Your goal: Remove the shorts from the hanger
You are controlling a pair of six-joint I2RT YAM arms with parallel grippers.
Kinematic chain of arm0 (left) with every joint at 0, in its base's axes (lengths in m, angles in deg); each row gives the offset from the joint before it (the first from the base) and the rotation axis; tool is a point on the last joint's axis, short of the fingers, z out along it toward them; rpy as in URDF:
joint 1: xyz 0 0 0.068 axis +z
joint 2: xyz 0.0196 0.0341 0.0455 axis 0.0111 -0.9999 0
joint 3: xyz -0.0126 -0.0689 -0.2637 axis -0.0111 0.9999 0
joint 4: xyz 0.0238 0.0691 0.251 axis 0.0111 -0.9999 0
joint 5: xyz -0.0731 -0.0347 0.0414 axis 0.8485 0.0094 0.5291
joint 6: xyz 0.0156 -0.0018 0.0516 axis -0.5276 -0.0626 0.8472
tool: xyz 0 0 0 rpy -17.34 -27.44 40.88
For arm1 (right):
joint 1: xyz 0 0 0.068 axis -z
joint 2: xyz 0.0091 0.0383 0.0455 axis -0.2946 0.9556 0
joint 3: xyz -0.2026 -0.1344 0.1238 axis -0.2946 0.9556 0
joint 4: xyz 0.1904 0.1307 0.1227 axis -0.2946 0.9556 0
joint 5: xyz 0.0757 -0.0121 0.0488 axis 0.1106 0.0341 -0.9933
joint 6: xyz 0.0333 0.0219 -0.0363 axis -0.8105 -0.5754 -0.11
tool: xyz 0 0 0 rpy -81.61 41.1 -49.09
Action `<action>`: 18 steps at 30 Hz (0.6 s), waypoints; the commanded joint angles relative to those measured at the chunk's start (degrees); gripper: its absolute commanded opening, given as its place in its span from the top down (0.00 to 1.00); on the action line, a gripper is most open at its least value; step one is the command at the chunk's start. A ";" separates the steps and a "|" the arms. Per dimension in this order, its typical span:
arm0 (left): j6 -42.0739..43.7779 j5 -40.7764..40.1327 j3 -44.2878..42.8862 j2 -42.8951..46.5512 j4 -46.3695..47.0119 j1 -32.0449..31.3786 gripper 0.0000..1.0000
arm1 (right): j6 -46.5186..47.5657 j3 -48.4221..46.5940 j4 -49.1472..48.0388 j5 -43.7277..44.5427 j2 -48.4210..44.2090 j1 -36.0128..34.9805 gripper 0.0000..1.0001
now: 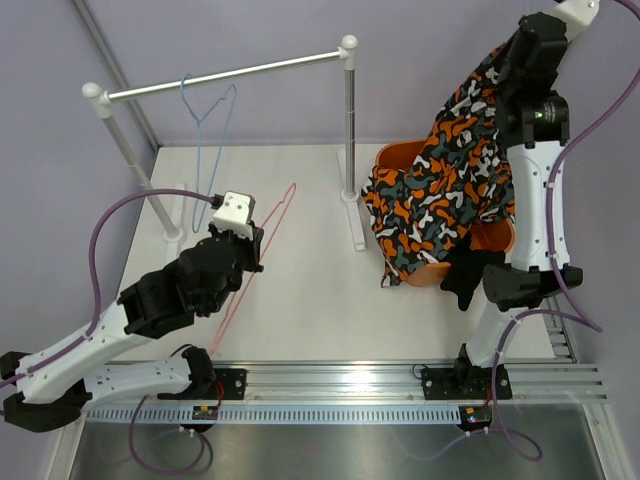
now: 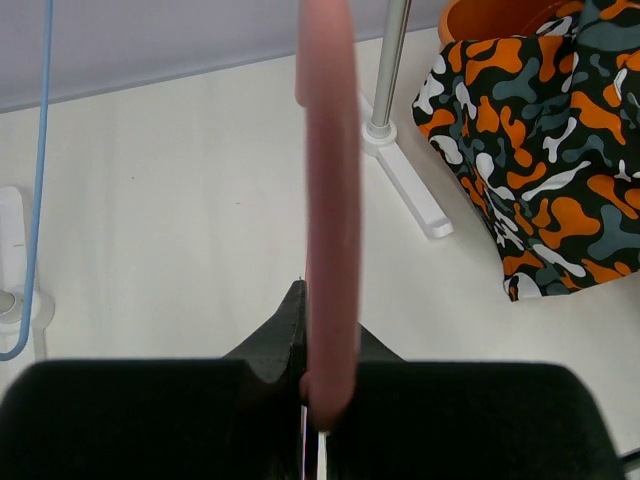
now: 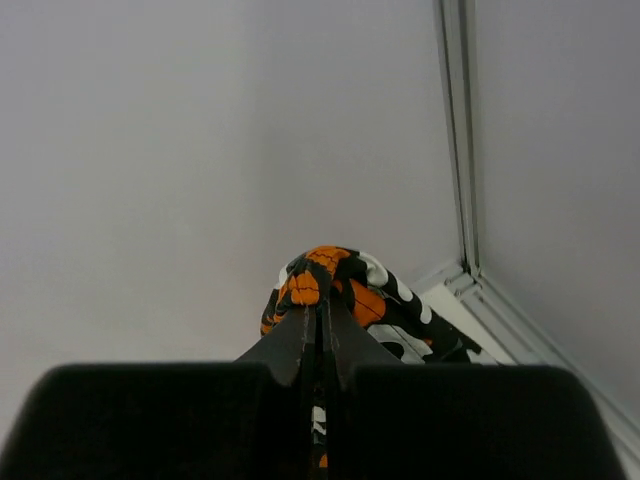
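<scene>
Both hangers are seen bare; the camouflage shorts are not yet set down.

Nearest, a pink hanger (image 2: 330,200) is clamped, empty, in the left gripper (image 2: 318,392) well above the table (image 1: 300,310). Further back, the camouflage shorts (image 1: 440,190) are pinched in the shut jaws of the right gripper (image 3: 320,335) and held high, draped in soft folds into an orange bin (image 1: 392,158). What is judged to be the black shorts (image 1: 468,272) is slumped at its near rim. Farthest, a blue hanger (image 1: 205,120) is hung bare on the rail (image 1: 230,75). Only the release is judged left.
</scene>
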 commanded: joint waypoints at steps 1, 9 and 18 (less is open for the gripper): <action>-0.73 0.55 0.22 0.64 2.09 -0.19 1.00 | -17.87 6.63 6.71 -15.19 -1.66 13.07 1.00; -1.08 1.08 0.57 0.02 2.27 -0.19 1.00 | -23.08 14.23 2.13 -21.28 -11.16 20.22 1.00; -1.34 1.69 1.01 -0.15 2.09 -0.19 1.00 | -40.56 38.74 -9.47 -32.44 -26.01 36.99 1.00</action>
